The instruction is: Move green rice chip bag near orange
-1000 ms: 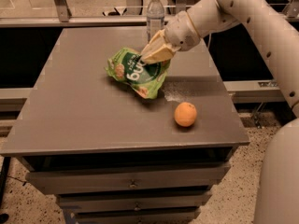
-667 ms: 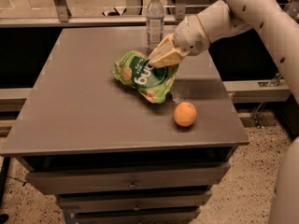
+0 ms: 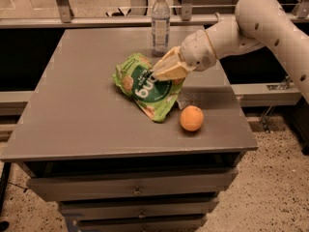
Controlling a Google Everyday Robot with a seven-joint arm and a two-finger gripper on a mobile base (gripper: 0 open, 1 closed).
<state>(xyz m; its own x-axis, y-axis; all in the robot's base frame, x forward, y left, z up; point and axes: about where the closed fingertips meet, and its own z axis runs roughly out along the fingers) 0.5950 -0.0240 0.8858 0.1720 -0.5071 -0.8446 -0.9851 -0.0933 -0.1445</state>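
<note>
Arm (image 3: 260,18) comes in from right, wrist angled down-left. Tool (image 3: 161,71) clamped on upper right edge of green chip bag (image 3: 145,88). Bag lies mid-worktop (image 3: 82,115), lower corner just beside orange (image 3: 191,118). Bottle (image 3: 160,23) stands behind.

The green rice chip bag (image 3: 144,90) in the pincer (image 3: 158,73) bears illegible white lettering

A grey table (image 3: 72,120) fills the middle of the frame, with drawers (image 3: 135,188) below its front edge. A clear water bottle (image 3: 160,22) stands upright at its far edge, upper centre, just up-left of the claw (image 3: 158,73). Speckled floor (image 3: 275,187) shows lower right.
</note>
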